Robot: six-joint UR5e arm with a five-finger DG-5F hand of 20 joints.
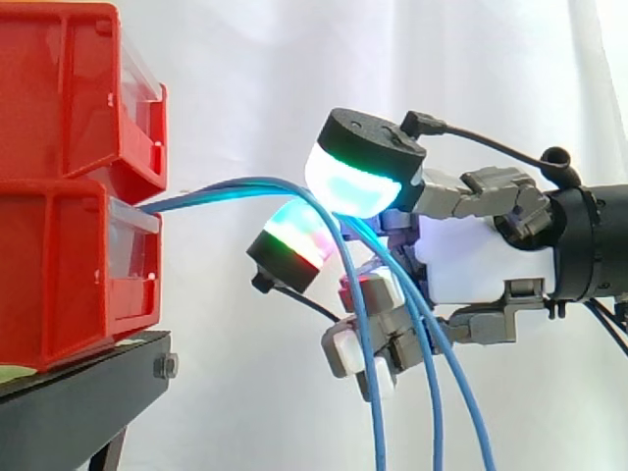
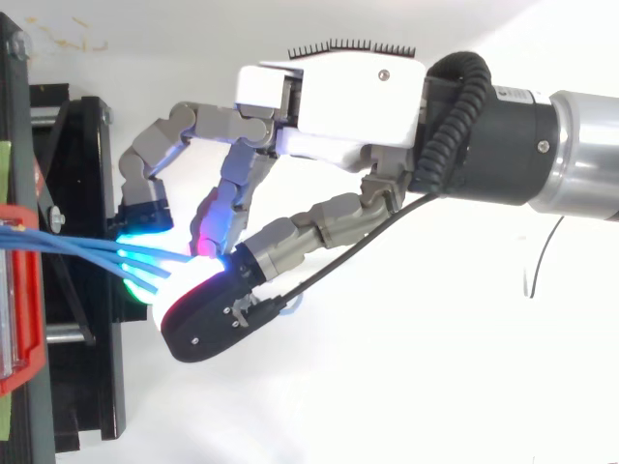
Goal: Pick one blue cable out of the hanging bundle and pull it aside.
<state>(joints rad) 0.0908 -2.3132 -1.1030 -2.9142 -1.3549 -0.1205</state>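
1. Blue cables (image 1: 235,184) (image 2: 87,249): a bundle leaving the gap between the stacked bins. It arches level towards the hand, then drops past the bottom edge of the side view.
2. Count of strands: three can be told apart where they hang below the hand in the side view. Near the bins they lie too close together to count.
3. Hand (image 1: 461,255) (image 2: 358,106): one, entering from the right, its fingers curled forward round the bundle.
4. Position of the bundle at the fingertips: the arch passes under the upper pad (image 1: 353,182), glowing cyan-white, and over the lower pad (image 1: 294,235), glowing green and red. The two pads close on the strands from above and below. Whether one strand is parted from the rest there cannot be told.
5. The hanging strands fall in front of the remaining curled fingers, whose white tips sit just behind them.
6. In the top view the strands fan slightly from the bin edge and end beneath the black-backed pad (image 2: 213,319).
7. Red bins: two, stacked, upper (image 1: 59,98) on lower (image 1: 59,285), at the left.
8. Black stand (image 1: 69,402): one, under the bins.
9. White curtain (image 1: 245,78): one, behind everything.
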